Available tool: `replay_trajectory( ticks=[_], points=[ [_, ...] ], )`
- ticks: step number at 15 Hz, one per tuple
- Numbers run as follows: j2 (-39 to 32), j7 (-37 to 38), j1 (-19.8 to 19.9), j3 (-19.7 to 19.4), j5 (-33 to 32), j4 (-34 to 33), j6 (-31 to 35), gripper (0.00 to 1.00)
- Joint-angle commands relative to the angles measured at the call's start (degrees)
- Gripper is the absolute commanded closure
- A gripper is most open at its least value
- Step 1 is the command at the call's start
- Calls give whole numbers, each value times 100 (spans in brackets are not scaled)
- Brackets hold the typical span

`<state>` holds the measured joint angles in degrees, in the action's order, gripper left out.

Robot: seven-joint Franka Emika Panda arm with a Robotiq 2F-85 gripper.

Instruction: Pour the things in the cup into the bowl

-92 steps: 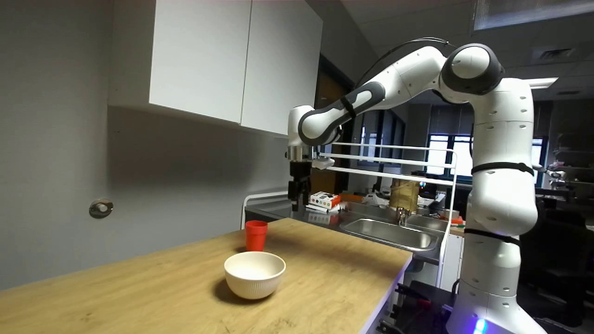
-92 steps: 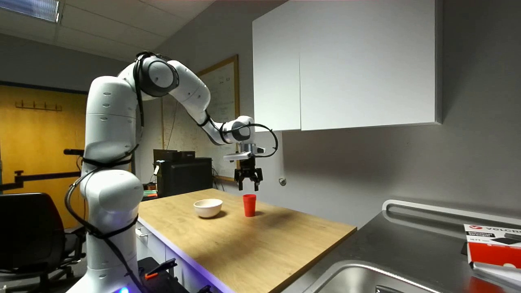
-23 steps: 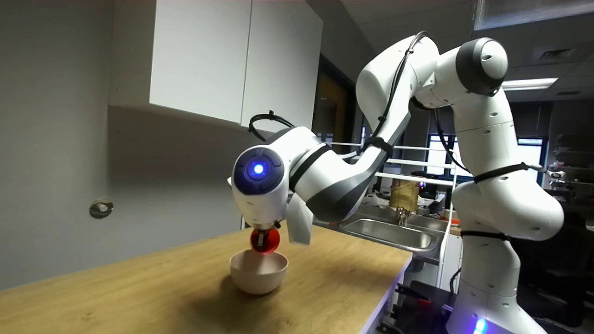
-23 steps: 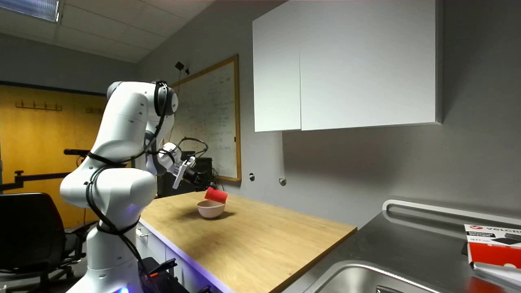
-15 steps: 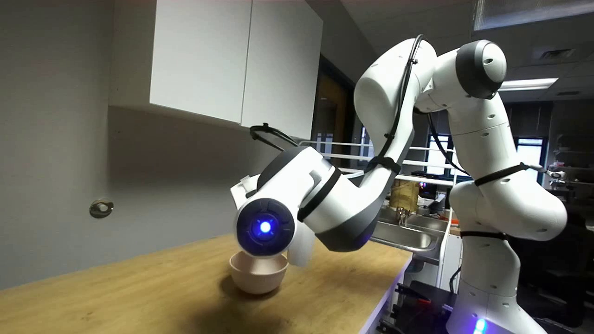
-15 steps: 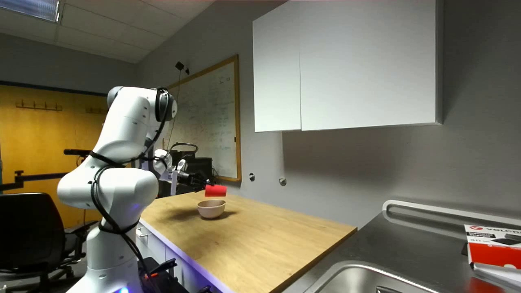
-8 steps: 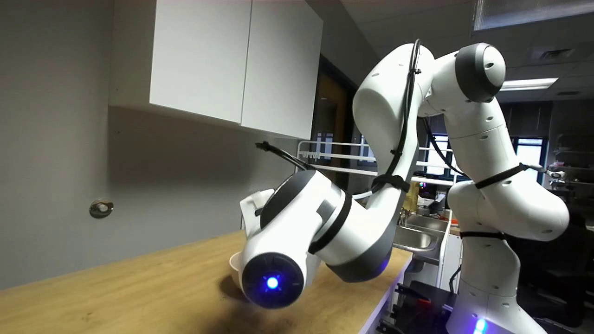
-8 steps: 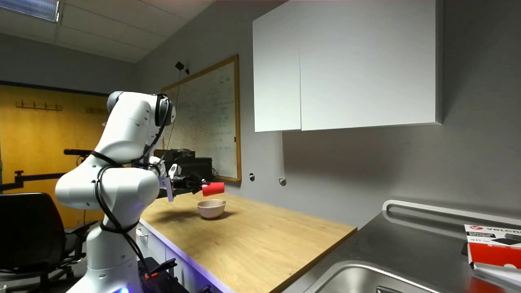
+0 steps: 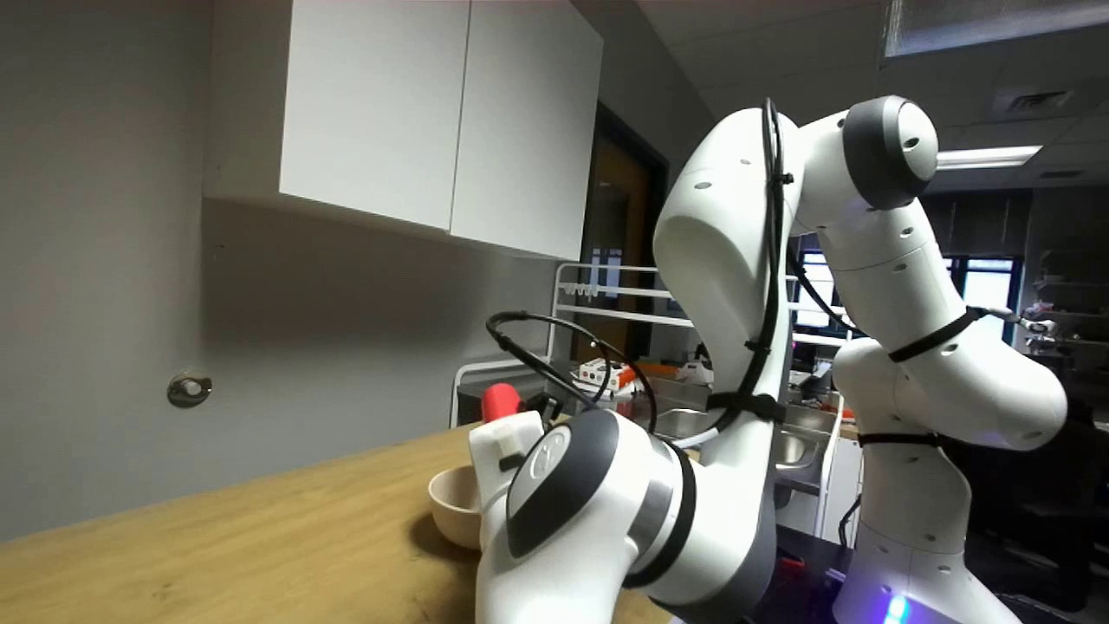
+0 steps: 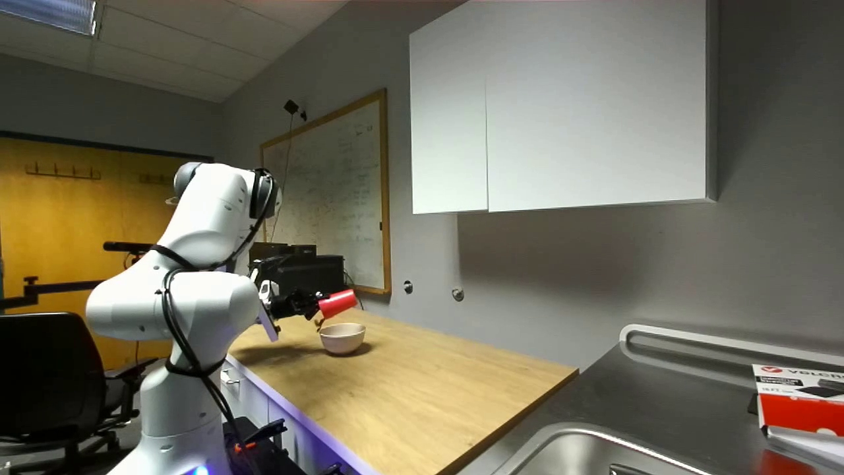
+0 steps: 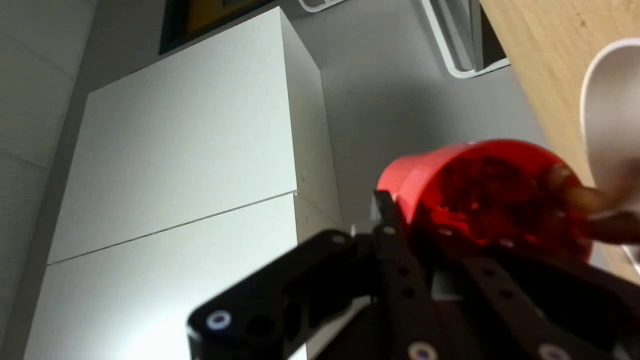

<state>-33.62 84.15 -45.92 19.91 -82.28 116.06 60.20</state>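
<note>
The red cup (image 10: 337, 303) hangs tilted above the white bowl (image 10: 342, 340), its base raised and its mouth angled down toward the arm. My gripper (image 10: 321, 297) is shut on the cup's wall at the rim; in the wrist view a black finger (image 11: 392, 215) lies along the outside, while the other finger is partly lost in the dark. Blurred brown contents (image 11: 597, 200) spill from the mouth, near the bowl's rim on the arm side. Whether all of it lands inside, I cannot tell. In an exterior view the wrist hides part of the bowl (image 9: 454, 507).
The bowl stands on a wooden tabletop (image 10: 422, 382). White wall cabinets (image 9: 372, 113) hang above the table. A metal sink (image 10: 587, 455) and a red and white box (image 10: 798, 402) lie beyond the table's end.
The cup, earlier upright on the table, is now held over the bowl. Within the last second its base has swung up, the wrist has dropped, and brown contents have started falling out.
</note>
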Motion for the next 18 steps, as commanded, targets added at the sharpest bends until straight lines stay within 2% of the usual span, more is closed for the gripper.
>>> replay_trajectory(
  ticks=[1,7,10,11,12,13,14,18],
  points=[
    [-320,219,-145,-60,-285,-196,-541,98],
    [-461,216,-56,-82,-706,-234,-1051,98],
    [-456,97,73,-34,-638,-354,-1050,97],
    [-396,-215,202,73,-441,-398,-845,97],
    [-362,-516,296,128,-316,-431,-690,87],
    [-328,-767,351,142,-300,-427,-563,68],
    [-293,-1035,404,170,-248,-437,-470,64],
    [-155,-2102,612,222,-9,-453,-244,32]
  ],
)
